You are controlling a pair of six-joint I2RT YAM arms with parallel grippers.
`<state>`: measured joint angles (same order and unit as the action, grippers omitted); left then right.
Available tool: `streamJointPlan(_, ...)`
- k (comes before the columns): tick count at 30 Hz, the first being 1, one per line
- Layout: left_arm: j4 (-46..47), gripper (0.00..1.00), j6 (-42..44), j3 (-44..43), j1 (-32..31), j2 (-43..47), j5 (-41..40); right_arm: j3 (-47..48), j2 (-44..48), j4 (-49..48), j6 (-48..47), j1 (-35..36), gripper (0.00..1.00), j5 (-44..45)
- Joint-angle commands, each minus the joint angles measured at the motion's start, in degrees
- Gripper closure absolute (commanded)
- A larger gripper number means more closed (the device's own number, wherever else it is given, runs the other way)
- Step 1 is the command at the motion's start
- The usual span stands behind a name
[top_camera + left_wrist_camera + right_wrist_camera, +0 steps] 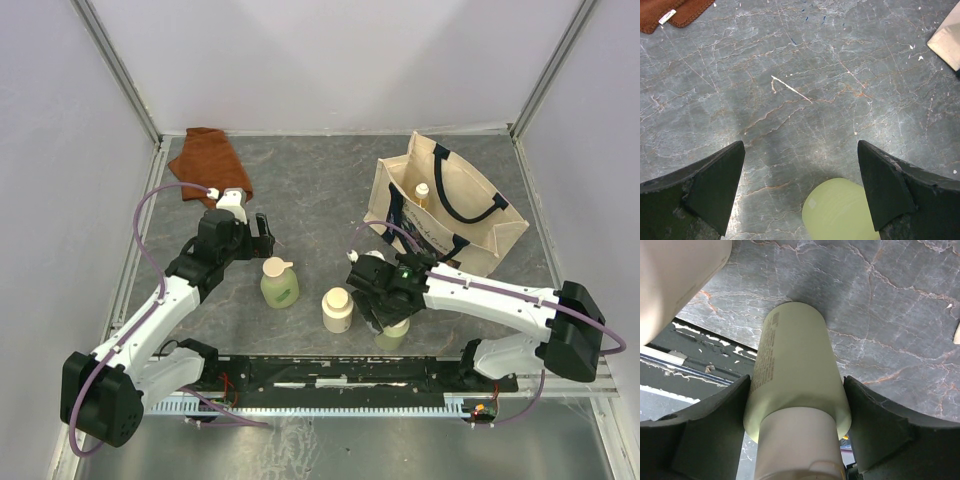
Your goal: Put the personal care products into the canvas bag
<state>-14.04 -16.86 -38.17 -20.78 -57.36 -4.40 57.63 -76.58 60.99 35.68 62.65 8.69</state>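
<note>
The cream canvas bag (455, 215) with navy handles stands open at the back right. The amber bottle (422, 194) stands inside it. My right gripper (388, 305) (797, 382) is closing on the pale green cream-capped bottle (392, 335) (792, 365), one finger on each side, near the table's front edge. The cream-white round-capped bottle (337, 310) (675, 285) stands just left of it. The pale green spout-capped bottle (279, 283) (840, 212) stands further left. My left gripper (262, 236) (801, 150) is open and empty just behind that bottle.
A rust-brown folded cloth (208, 160) (670, 12) lies at the back left. A black rail (340, 372) runs along the front edge, close to the cream-capped bottle. The bag's corner (947, 40) shows in the left wrist view.
</note>
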Motion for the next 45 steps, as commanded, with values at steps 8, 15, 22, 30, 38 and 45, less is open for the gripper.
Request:
streamJointPlan(8, 2.3, 0.0, 1.0, 0.1, -0.3, 0.8, -0.5, -1.0, 2.0, 0.3, 3.0, 0.4, 0.57, 1.1)
streamJointPlan(15, 2.3, 0.0, 0.8, 0.1, -0.3, 0.8, -0.3, 3.4, 5.1, 5.4, 3.9, 0.4, 0.78, 5.2)
streamJointPlan(22, 2.4, 0.0, 0.5, 0.1, -0.3, 0.7, -0.1, 14.4, 3.0, 8.4, 1.1, 0.3, 0.89, 12.9)
streamJointPlan(30, 2.4, 0.0, 0.6, 0.0, -0.3, 0.7, 0.1, 39.2, -5.9, 9.8, -8.1, -2.4, 0.99, 22.5)
streamJointPlan(38, 2.4, 0.0, 0.7, -0.1, -0.4, 0.9, 0.2, 60.7, -13.0, 7.8, -16.8, -12.6, 1.0, 21.8)
streamJointPlan(45, 2.4, 0.0, 0.8, -0.1, -0.3, 0.9, 0.3, 70.0, -16.2, 4.9, -21.6, -21.0, 1.0, 21.9)
